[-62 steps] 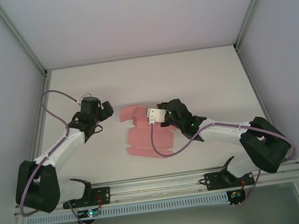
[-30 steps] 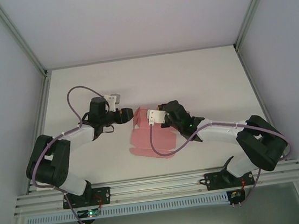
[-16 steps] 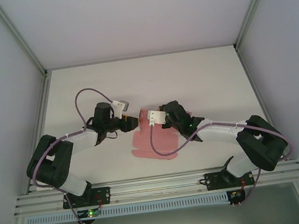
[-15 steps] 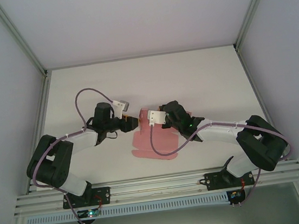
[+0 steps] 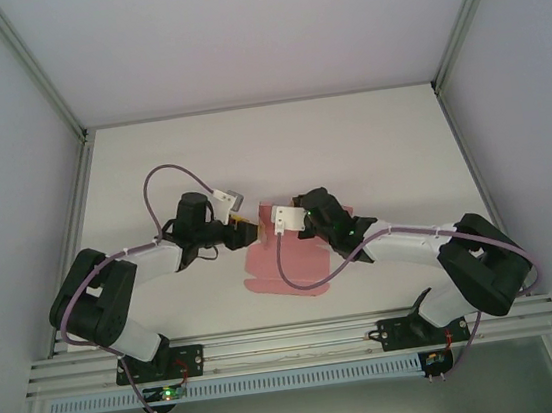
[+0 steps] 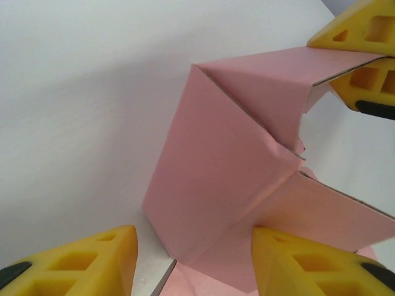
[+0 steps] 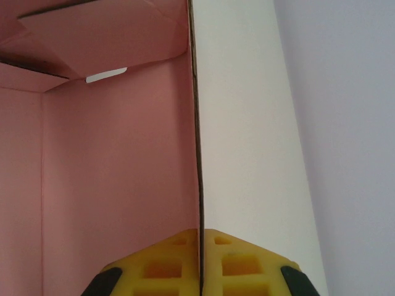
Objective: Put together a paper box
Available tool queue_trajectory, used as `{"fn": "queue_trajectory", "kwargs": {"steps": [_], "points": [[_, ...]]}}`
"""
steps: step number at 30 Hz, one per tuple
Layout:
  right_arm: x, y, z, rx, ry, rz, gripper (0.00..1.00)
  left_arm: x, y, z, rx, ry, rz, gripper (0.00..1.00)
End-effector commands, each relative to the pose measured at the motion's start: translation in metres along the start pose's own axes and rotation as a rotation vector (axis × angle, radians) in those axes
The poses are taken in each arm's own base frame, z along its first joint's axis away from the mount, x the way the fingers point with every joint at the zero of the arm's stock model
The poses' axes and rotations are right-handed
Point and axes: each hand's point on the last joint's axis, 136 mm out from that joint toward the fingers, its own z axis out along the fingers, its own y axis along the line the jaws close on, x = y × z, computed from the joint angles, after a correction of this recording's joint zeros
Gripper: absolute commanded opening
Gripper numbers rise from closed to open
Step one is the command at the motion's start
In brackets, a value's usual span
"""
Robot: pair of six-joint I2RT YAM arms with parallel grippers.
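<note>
The paper box [image 5: 293, 265] is a pink card piece at the table's middle, partly folded, with its far-left panels raised. My right gripper [image 5: 280, 218] is shut on one upright wall [image 7: 123, 160]; that wall runs edge-on between the yellow pads [image 7: 234, 259]. My left gripper [image 5: 246, 230] is at the box's left corner. In the left wrist view its jaws [image 6: 194, 240] stand open around the raised pink panel [image 6: 216, 185]. The left finger [image 6: 80, 265] is clear of the card and the right finger [image 6: 302, 265] lies against a flap. The right gripper's fingers [image 6: 364, 37] hold the upright wall.
The white table [image 5: 380, 153] has free room behind and to both sides of the box. Grey enclosure walls rise on the left, right and far side. An aluminium rail [image 5: 293, 343] with the arm bases runs along the near edge. Purple cables loop above both arms.
My left gripper has moved right up to the box's left corner and its jaws have narrowed. The box's left panels have been raised. My right gripper keeps its grip.
</note>
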Motion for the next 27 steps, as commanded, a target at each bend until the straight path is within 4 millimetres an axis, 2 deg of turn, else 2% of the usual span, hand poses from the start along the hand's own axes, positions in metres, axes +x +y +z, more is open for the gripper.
{"fn": "queue_trajectory", "kwargs": {"steps": [1,9,14,20,27], "points": [[-0.008,-0.01,-0.003,0.038,-0.013,-0.003,0.0,0.001,-0.018,0.006,0.077,0.007,0.083,0.52],[-0.01,0.002,-0.002,0.014,-0.008,-0.028,0.0,-0.001,-0.009,0.01,0.023,0.004,0.074,0.52],[-0.009,0.009,-0.007,0.062,0.053,-0.109,0.0,0.006,0.0,0.011,-0.018,0.001,0.044,0.52],[0.007,0.019,-0.004,0.146,0.183,-0.243,0.0,0.017,-0.005,0.01,0.014,-0.001,0.053,0.53],[0.011,0.033,-0.001,0.131,0.21,-0.289,0.0,0.017,-0.004,0.009,-0.003,-0.024,0.088,0.53]]}}
